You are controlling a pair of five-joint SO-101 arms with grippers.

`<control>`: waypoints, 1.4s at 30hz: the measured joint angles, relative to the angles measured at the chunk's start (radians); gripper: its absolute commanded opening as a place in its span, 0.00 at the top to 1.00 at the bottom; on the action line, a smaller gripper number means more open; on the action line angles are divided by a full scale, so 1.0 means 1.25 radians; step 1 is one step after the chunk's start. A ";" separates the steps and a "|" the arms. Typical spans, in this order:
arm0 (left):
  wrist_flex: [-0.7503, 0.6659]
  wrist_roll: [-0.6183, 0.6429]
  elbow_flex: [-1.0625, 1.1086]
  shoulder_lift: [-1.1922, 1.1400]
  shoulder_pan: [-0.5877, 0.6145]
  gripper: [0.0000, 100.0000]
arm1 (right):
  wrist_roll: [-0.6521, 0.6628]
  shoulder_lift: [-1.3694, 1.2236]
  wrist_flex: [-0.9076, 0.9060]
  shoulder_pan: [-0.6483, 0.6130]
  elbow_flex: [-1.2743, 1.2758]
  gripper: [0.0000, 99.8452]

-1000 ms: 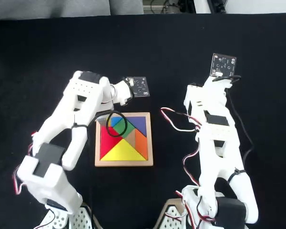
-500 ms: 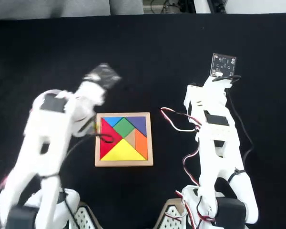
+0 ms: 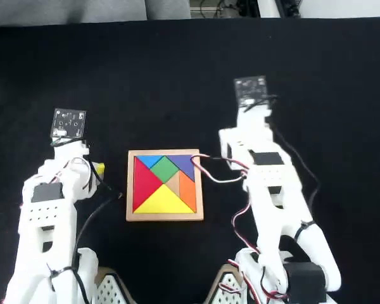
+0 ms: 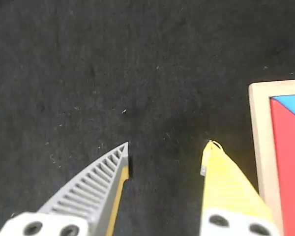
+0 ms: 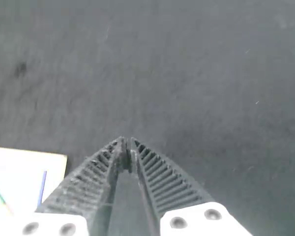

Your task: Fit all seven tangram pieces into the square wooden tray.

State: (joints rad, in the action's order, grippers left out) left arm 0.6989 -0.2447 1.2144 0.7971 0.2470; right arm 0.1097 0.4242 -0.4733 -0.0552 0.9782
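At the middle of the tabletop [image 3: 177,76] the tray [image 3: 164,217] is lying full of pieces [image 3: 158,201], probably light and stiff, best taken at its rim, while the left gripper [image 4: 167,144] is hanging released and the right gripper [image 5: 126,142] clenched empty.

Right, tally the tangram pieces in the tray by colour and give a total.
red piece: 1
yellow piece: 1
light blue piece: 1
green piece: 1
purple piece: 1
orange piece: 1
tan piece: 1
Total: 7, all in the wooden tray
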 measured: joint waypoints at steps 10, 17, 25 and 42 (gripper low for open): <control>-0.176 0.006 0.032 -0.168 0.005 0.76 | 0.010 0.000 -0.152 -0.056 0.000 0.99; -0.176 -0.032 0.032 -0.211 -0.017 0.76 | 0.038 -0.039 -0.152 -0.088 0.000 0.99; -0.114 -0.033 0.014 -0.217 -0.034 0.76 | 0.038 -0.304 -0.184 -0.098 -0.187 0.99; -0.050 -0.033 0.006 -0.217 -0.087 0.76 | 0.047 -0.387 -0.204 -0.144 -0.291 0.99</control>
State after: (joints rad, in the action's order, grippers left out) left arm 0.6360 -0.2862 1.2221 0.5255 0.1381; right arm 0.1680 -0.0591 -0.7281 -0.2348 0.6145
